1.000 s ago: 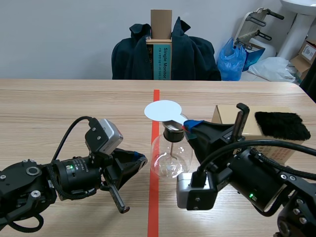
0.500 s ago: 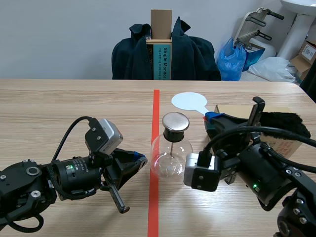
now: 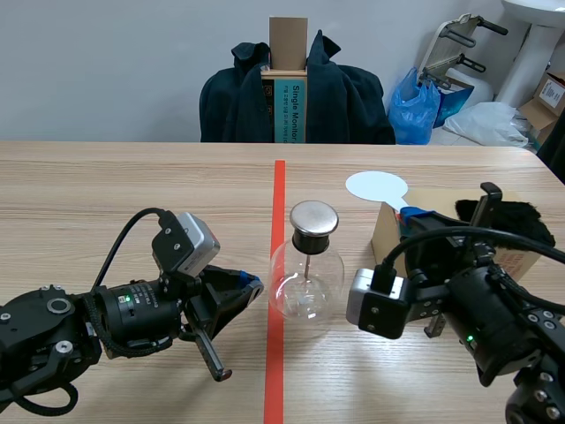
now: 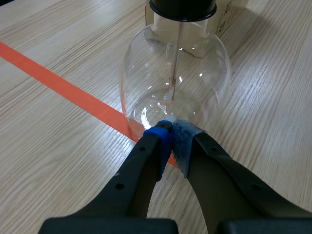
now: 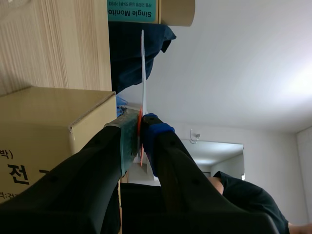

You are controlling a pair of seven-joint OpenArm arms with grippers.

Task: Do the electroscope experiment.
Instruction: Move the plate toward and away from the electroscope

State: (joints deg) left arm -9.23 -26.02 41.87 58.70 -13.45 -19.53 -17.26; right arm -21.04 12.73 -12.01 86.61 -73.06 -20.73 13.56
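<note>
l fingers (image 4: 145,165) closed empty, tips at flask (image 4: 175,73), r fingers (image 5: 109,151) gripping white paddle (image 3: 376,185)

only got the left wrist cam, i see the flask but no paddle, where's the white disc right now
Observer: The right hand is shut on the white disc and holds it up by the cardboard box, on the right-arm side of the flask.
Operator: is it touching the cap
Observer: No, the cap is bare, with a clear gap between it and the disc.
Operator: and the rubbing cloth
Observer: A black furry cloth lies on top of the box, partly hidden by the right arm.
</note>
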